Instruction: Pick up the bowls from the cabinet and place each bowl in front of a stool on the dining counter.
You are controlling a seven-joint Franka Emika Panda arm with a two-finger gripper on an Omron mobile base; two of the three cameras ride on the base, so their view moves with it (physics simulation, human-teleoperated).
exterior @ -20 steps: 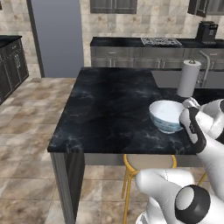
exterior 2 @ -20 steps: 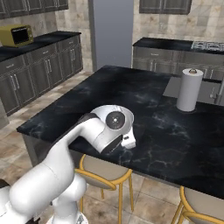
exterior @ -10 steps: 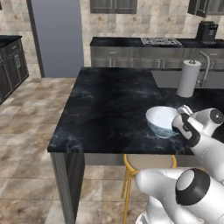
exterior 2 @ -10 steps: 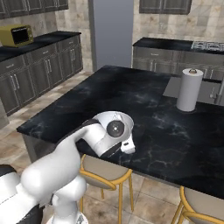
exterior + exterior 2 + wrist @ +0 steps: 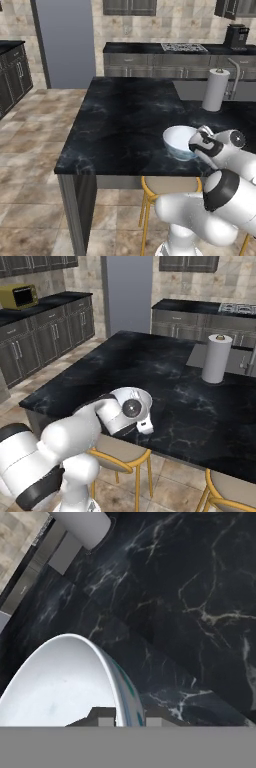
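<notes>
fingers (image 5: 125,717) pinching the rim of the white bowl (image 5: 180,141), one inside, one outside | bowl sitting on the black worktop (image 5: 125,115) near its front edge, above the stool (image 5: 167,186), nearer than the paper towel roll (image 5: 216,90)

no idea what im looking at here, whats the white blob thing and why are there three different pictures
The white blob is a robot arm in a simulated kitchen. Two pictures come from cameras riding on its base, behind it to the left and right. The third looks along its hand, so it seems tilted. The gripper, a two-finger clamp, is shut on the rim of a white bowl with a blue pattern, fingers either side of the wall. The bowl sits at or just above the near edge of the black marble dining counter, above a yellow-framed stool. A paper towel roll stands further back on the counter.
</notes>
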